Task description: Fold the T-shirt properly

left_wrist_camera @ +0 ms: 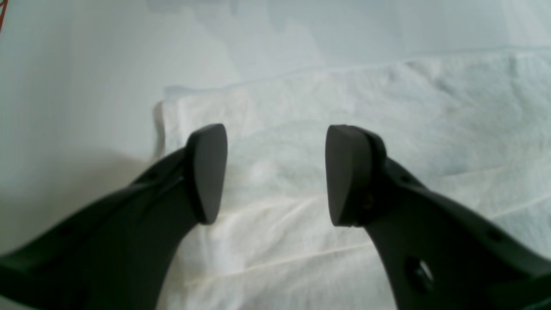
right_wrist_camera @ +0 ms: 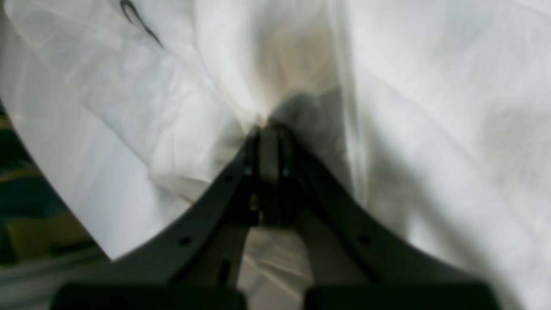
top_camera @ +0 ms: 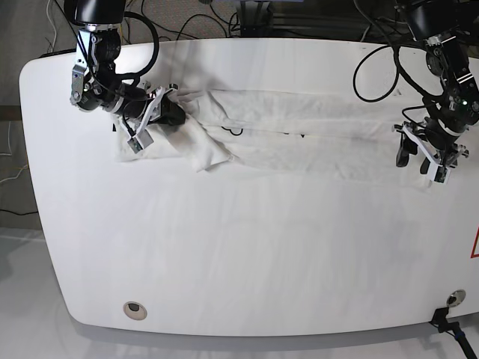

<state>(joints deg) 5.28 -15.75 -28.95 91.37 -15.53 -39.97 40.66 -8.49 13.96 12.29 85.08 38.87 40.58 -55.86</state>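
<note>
The T-shirt (top_camera: 299, 134) lies as a long white strip across the far half of the table, with part of a black line print showing. At its left end in the base view, my right gripper (top_camera: 168, 105) is shut on a lifted, bunched fold of the cloth. The right wrist view shows the jaws (right_wrist_camera: 269, 129) pinched together on white fabric (right_wrist_camera: 430, 107), with a thin dark mark near the top. My left gripper (top_camera: 420, 158) is open at the strip's other end. In the left wrist view its fingers (left_wrist_camera: 275, 163) are spread above a corner of the T-shirt (left_wrist_camera: 366, 99), holding nothing.
The white table (top_camera: 239, 247) has rounded corners and a small round hole (top_camera: 133, 307) near its front left. Black cables (top_camera: 374, 67) loop over the back right. A red mark (top_camera: 474, 243) sits at the right edge.
</note>
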